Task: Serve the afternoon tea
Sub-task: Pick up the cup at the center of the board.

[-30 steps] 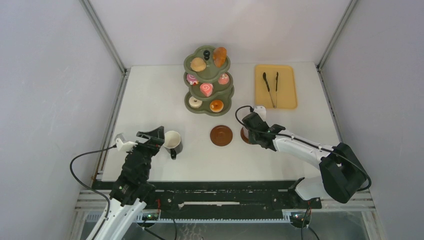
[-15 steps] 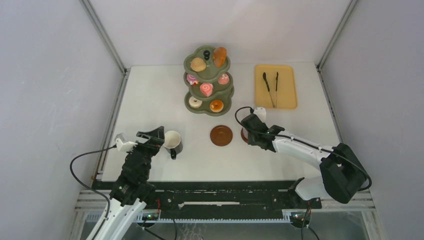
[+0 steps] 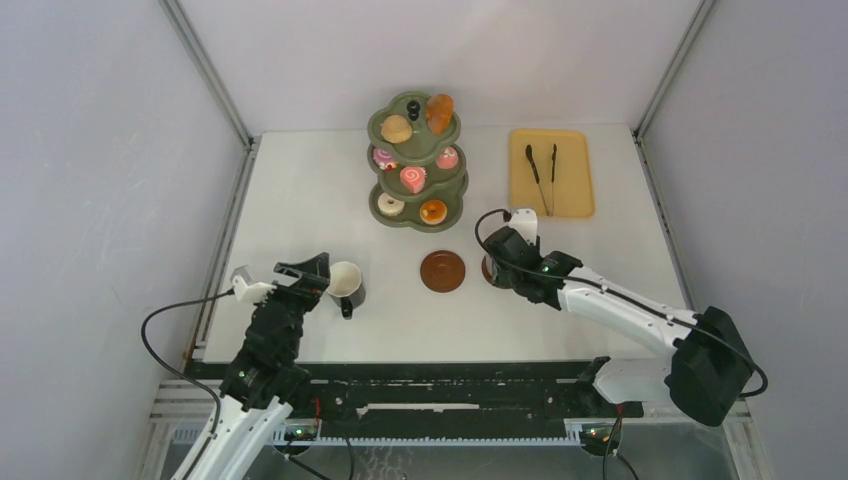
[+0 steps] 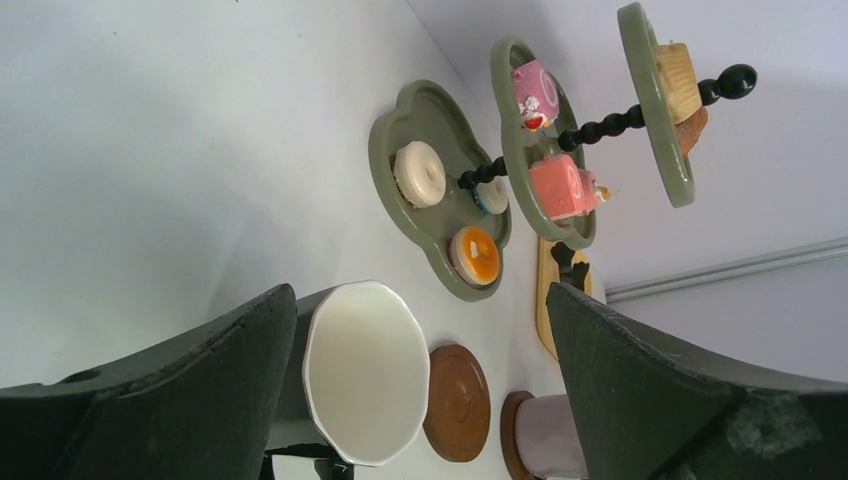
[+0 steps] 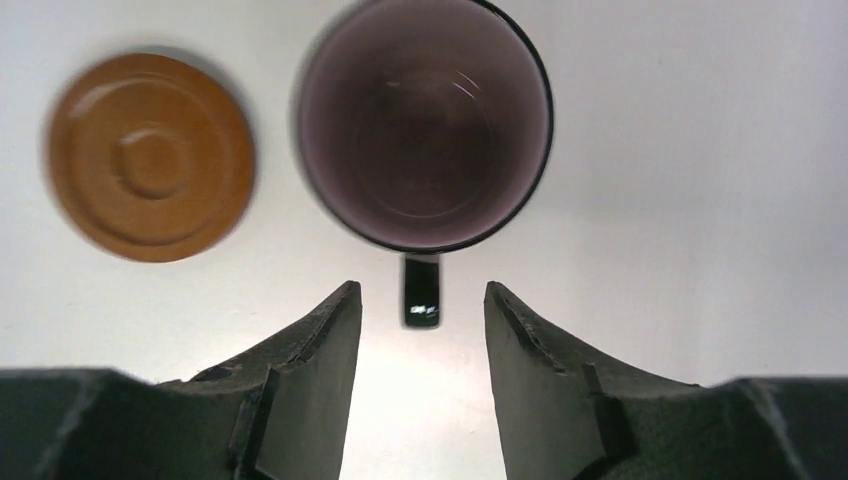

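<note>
We think the tea is mostly served. The green stand (image 4: 440,120) sits at the middle of the far edge of the counter (image 3: 320,190), and it is already full. We count two brown buns (image 3: 397,128) on top and three pink cakes (image 3: 413,178) in the middle. At the bottom there are two donuts (image 3: 433,210), and a third one peeps out half hidden. There are two cups and two saucers. The dark-inside cup (image 5: 425,135) is right of the middle and seems to stand on its saucer (image 4: 512,432), which is mostly hidden. The bare saucer (image 5: 150,155) lies just beside it, at the middle. The white-inside cup (image 4: 365,385) stands on the counter toward the near left corner, so it likely has to go onto that saucer. The left pincer (image 4: 420,300) is spread wide around this cup and grips nothing. The right pincer (image 5: 420,290) is parted a little, with the dark cup's handle (image 5: 421,305) in the gap, untouched. One tray (image 3: 575,170) with one pair of tongs (image 3: 541,175) lies in the far right corner.
</note>
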Robot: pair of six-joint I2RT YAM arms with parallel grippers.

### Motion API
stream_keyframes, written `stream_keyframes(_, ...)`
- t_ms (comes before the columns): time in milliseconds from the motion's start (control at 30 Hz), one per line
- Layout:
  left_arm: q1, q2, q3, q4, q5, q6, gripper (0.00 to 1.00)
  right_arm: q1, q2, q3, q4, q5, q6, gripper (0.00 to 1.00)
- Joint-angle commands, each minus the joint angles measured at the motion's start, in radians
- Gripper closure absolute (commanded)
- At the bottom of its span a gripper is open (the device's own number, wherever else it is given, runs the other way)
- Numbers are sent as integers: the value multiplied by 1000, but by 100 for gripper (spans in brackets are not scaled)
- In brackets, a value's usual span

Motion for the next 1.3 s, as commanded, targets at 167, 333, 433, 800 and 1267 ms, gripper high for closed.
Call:
stream_keyframes(167, 4, 28, 68, 19, -24, -7, 0, 252, -6, 240, -98, 169, 38, 44)
stream_keyframes(333, 4, -36, 45, -44, -116, -132, 0, 378, 134, 359, -68, 182, 80, 44)
stream_keyframes(433, 3, -97, 39, -87, -176, -185, 0, 440, 256, 459, -81, 189, 115, 44)
stream_keyframes(800, 4, -62, 258, -289, -306, -243, 0, 571, 601, 811, -114, 136, 199, 44)
stream_keyframes(1267, 3, -142, 407, -443, -374, -247, 0, 611, 849, 1092, -168, 63, 212, 39)
